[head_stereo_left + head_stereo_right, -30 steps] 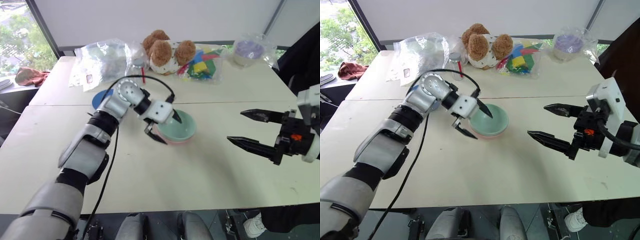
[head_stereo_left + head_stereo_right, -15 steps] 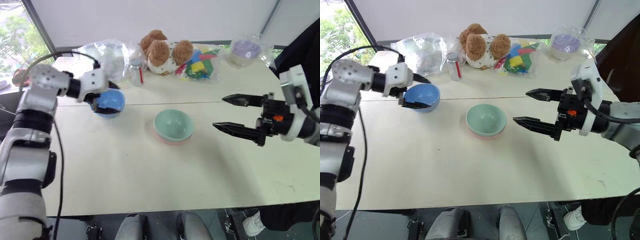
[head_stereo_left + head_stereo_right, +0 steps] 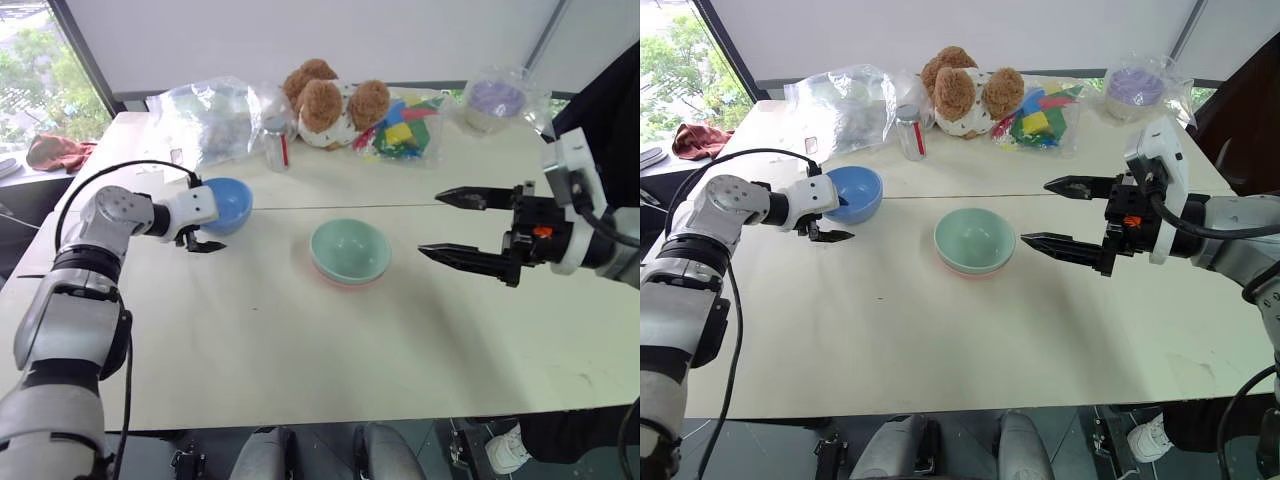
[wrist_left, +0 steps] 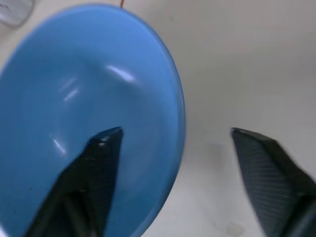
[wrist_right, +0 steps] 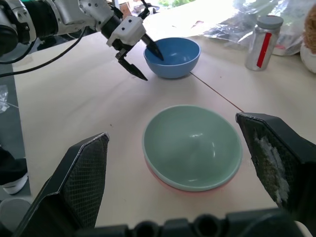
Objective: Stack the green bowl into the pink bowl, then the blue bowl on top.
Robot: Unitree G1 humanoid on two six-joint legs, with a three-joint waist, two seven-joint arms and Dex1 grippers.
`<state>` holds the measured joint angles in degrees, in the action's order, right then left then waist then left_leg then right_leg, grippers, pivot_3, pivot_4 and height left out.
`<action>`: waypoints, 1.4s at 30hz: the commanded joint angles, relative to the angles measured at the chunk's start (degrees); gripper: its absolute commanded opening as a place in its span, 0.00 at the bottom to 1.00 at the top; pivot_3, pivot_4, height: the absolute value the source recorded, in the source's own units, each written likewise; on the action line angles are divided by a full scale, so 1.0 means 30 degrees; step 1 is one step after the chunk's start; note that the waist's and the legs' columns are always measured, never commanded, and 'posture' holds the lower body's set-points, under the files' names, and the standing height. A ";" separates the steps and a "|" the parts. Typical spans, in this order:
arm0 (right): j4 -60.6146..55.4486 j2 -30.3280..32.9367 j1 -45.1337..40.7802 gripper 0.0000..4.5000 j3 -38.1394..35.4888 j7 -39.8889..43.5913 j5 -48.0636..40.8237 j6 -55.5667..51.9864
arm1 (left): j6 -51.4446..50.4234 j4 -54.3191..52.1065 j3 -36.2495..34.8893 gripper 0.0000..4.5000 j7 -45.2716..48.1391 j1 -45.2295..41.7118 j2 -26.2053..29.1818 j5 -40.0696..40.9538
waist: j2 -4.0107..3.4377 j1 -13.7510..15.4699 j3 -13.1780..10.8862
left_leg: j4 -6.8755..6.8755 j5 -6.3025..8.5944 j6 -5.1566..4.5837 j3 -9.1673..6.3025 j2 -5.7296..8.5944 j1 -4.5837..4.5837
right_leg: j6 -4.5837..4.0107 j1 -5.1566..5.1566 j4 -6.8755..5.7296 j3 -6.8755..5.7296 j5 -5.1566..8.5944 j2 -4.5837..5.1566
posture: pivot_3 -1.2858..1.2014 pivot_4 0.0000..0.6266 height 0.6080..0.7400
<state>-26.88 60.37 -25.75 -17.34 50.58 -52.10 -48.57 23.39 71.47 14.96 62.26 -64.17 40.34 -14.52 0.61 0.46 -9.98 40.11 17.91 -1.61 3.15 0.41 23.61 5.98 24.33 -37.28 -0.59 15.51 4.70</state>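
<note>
Head views: the blue bowl [image 3: 225,203] sits upright on the desk [image 3: 330,350], left of centre, near a clear plastic bag [image 3: 205,118] and a small jar [image 3: 274,143]. The left hand [image 3: 205,225] straddles its near rim, one finger inside, one outside, jaws not yet closed on the wall. The green bowl [image 3: 349,250] is already nested in the pink bowl [image 3: 335,281] at the middle of the desk. The right hand [image 3: 462,227] hovers wide open beside the stack, holding nothing. Left wrist view: one finger [image 4: 96,170] lies over the bowl's smooth inner wall, the other is outside above bare desk, with the rim between. Right wrist view: the same straddle shows across the desk, beyond the green bowl. Handling, as a judgement: the blue bowl looks light, rigid and glossy, so likely slippery; a firm pinch across the thin rim suits it, kept level to avoid tipping. A plush toy [image 3: 325,100] and coloured blocks [image 3: 403,130] stand well apart.
</note>
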 commanded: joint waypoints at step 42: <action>-0.2283 0.1006 0.3413 1.00 -0.4317 -0.1727 -0.0511 -0.0644 | -0.3293 -1.0652 0.4548 0.99 1.0037 -0.2759 -0.3681 1.0705 | 0.0004 -0.0062 0.0015 | 0.0014 -0.0006 0.0006 -0.0021 0.0009 0.0010 | 0.0021 -0.0003 0.0004 0.0049 -0.0012 -0.0015 | 0.52 0.24 1.00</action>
<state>-32.98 62.64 -14.99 -28.60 45.52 -53.18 -51.02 15.54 40.23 32.93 92.28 -70.84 28.94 15.52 0.62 0.28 -9.94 40.15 17.89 -1.59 3.09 0.44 23.64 6.04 24.33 -37.26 -0.46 15.48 4.65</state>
